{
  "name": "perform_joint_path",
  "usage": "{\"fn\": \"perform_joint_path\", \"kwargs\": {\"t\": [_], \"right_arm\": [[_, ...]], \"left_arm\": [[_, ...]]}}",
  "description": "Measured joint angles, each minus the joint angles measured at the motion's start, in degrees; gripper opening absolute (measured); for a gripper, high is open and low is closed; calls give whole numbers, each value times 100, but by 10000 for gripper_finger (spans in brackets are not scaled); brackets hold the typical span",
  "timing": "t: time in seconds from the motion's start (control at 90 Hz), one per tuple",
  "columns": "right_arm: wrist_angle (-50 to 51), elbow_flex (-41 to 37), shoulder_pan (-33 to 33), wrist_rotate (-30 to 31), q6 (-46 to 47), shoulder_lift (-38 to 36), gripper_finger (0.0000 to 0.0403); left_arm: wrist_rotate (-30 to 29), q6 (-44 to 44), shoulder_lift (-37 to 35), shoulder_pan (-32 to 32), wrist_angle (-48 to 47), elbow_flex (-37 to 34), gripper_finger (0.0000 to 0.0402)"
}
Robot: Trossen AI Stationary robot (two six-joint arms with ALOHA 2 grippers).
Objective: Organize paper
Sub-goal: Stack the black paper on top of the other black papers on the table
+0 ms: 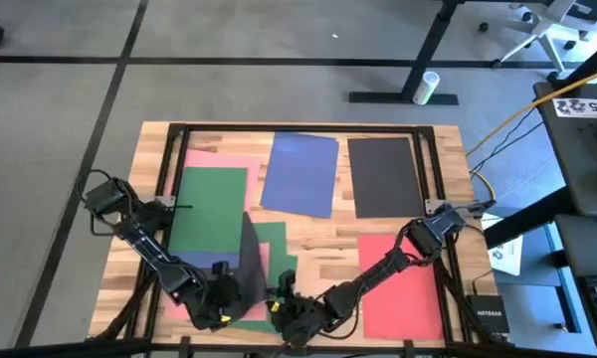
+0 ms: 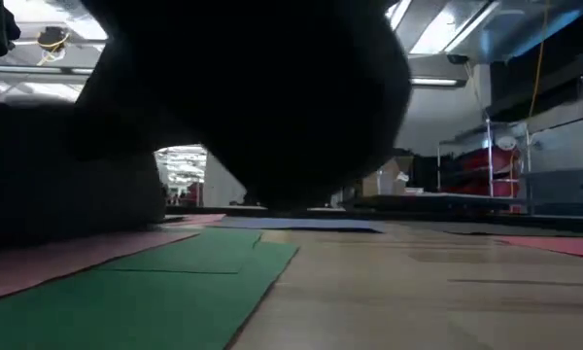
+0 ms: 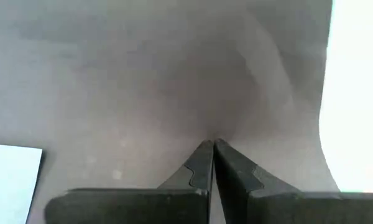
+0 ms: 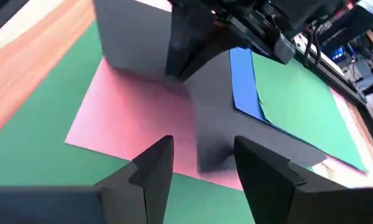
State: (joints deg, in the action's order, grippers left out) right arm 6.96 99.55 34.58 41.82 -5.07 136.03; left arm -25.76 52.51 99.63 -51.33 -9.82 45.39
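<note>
Both dark six-joint arms reach low together. The left gripper [image 3: 212, 163] has its fingers pressed together; beside it, the right gripper [image 4: 199, 163] stands with fingers spread.

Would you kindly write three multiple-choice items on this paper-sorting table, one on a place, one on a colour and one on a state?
1. Where does the large blue sheet lie?
A. At the table's far middle, between the green and the flat black sheets
B. Under the red sheet
C. On the floor

2. What colour is the sheet that the left gripper pinches?
A. Red
B. Black
C. White

3. How does the right gripper stand?
A. Shut on a sheet
B. Open, above the pink sheet
C. Out of sight

Answers:
1 A: the high view shows it between the green sheet and the flat black sheet.
2 B: the lifted black sheet rises from its fingers.
3 B: its wrist view shows parted fingers over the pink sheet.
</note>
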Motion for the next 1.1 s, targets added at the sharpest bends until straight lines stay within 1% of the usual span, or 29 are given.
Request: {"fn": "perform_joint_path", "kwargs": {"t": [0.178,0.311,0.378,0.567,0.656,0.9,1.1], "right_arm": [[-99,0,-10,214,-150,-2,160],[-133,2,-80,158,-397,-2,160],[-105,2,-123,-99,-423,-2,160],[-75,2,-294,-1247,-421,-2,160],[85,4,-368,-1524,-423,-6,160],[757,4,-515,-1539,-423,-7,160],[599,4,-552,-1355,-425,-7,160]], "left_arm": [[0,0,0,-1,-1,0,0],[0,0,0,0,0,0,0],[0,0,0,-2,0,0,0],[-4,0,0,-23,-2,0,0],[-11,2,0,-50,0,0,0],[-7,22,0,-113,20,0,0],[15,24,0,-118,24,2,0]]}}
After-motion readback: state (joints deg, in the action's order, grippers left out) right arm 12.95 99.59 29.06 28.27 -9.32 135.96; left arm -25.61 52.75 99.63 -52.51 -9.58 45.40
